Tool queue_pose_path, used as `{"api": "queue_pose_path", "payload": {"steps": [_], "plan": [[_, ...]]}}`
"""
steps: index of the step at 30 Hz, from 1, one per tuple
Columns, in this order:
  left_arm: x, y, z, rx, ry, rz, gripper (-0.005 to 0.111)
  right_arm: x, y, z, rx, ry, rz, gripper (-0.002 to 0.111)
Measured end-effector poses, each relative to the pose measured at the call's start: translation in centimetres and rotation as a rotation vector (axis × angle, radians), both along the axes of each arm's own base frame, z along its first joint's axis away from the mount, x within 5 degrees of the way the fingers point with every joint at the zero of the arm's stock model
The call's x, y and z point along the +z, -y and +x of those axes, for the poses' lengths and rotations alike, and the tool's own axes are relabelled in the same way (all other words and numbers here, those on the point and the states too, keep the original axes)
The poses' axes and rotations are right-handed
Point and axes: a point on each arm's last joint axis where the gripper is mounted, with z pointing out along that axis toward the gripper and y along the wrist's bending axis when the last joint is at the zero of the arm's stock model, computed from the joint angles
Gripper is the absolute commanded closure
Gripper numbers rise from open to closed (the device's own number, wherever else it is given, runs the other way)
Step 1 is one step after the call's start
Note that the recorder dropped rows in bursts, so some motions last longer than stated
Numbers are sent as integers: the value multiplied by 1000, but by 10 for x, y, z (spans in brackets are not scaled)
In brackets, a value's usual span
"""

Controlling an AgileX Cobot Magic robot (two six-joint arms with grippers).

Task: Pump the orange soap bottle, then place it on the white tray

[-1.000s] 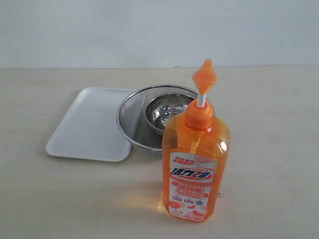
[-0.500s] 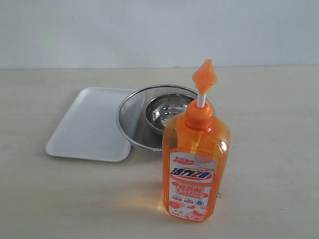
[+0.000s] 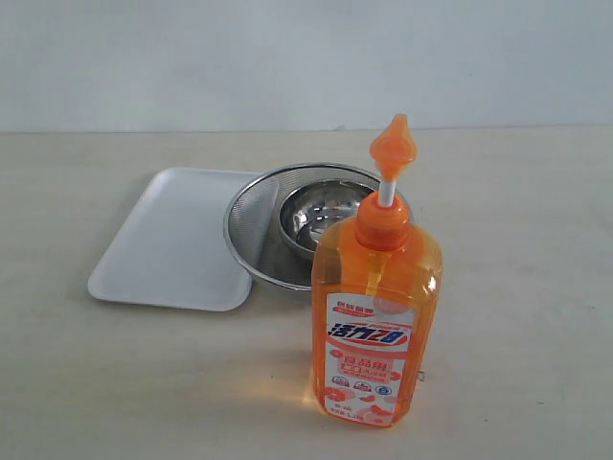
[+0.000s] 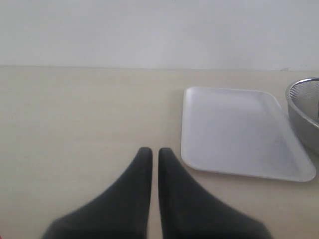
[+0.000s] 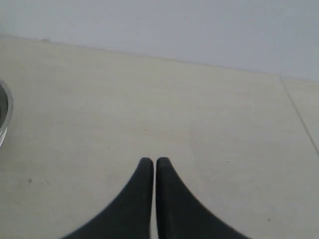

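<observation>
Standing upright at lower middle in the outside view, the orange soap bottle (image 3: 374,307) has its pump up, likely ready for pressing. The white tray (image 3: 163,249) lies middle left, part of its right edge hidden by a strainer (image 3: 251,230). Left wrist view: the left gripper (image 4: 150,152) is pressed together, empty. Right wrist view: the right gripper (image 5: 149,162) too; no bottle shows.

orange soap bottle (image 3: 375,287) | label (image 3: 369,356) | blue lettering "活力28" | smaller print illegible

The tall translucent orange soap bottle (image 3: 375,287) hides the near rim of the round steel mesh strainer (image 3: 251,225), which masks the flat white tray (image 3: 168,244) along its right edge. The label's small print is unreadable.
</observation>
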Motion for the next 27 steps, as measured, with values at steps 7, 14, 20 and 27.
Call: {"api": "queue_pose_path", "payload": {"steps": [7,14,20,27], "plan": [[0,0,0,0,0,0,102,-30,-34,17,459,-169,-150,108],[0,0,0,0,0,0,102,-44,-75,5,929,-241,-147,108],[0,0,0,0,0,0,102,-52,-90,6,1007,-283,-64,108],[0,0,0,0,0,0,102,-55,-94,5,1023,-332,-1,87]]}}
